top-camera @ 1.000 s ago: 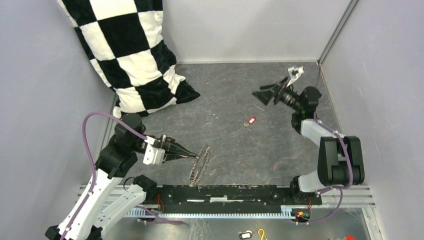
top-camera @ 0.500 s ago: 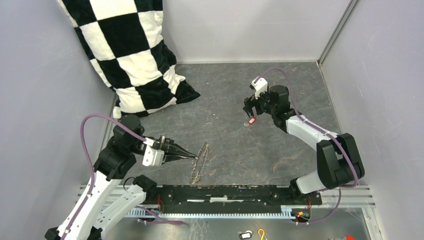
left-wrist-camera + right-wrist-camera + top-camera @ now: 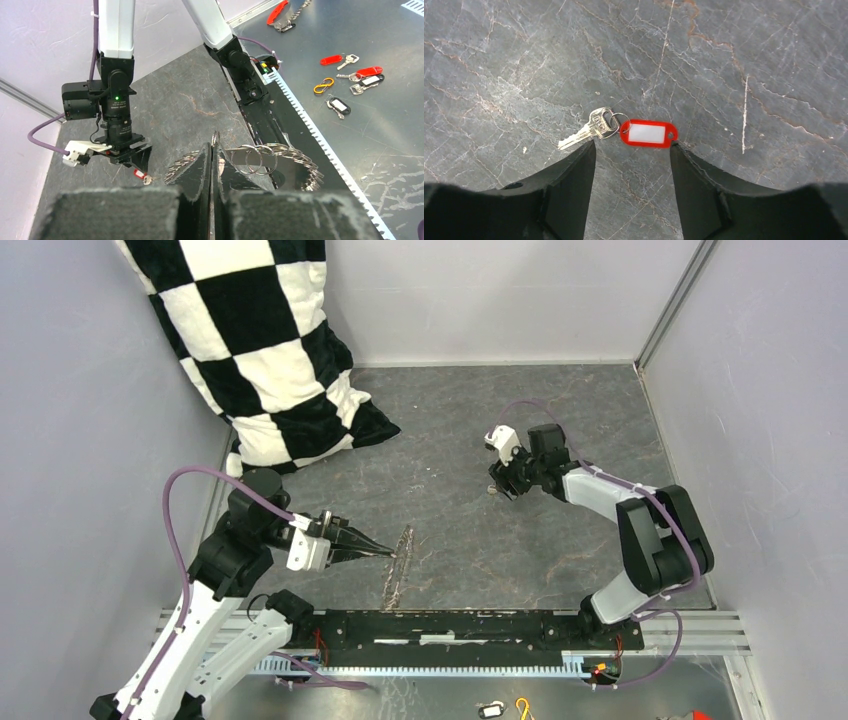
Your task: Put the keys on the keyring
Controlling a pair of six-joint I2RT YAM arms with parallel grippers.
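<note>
The keyring, a large thin hoop fringed with small rings, hangs tilted above the stone table, held at its upper left edge. My left gripper is shut on its rim. In the left wrist view the gripper pinches the hoop. A small silver key on a red plastic tag lies flat on the table. My right gripper is open, just above it, with one fingertip at each end. In the top view the right gripper covers most of that key. No black-headed key shows on the table.
A black-and-white checked pillow fills the back left corner. The black rail runs along the near edge. Beyond it, on the metal shelf, lie a yellow hook, a dark tag and red-tagged keys. Walls close three sides.
My right arm has swung from the back right corner and come down over the red-tagged key. The left gripper has stayed put, and the keyring now looks narrower from above.
</note>
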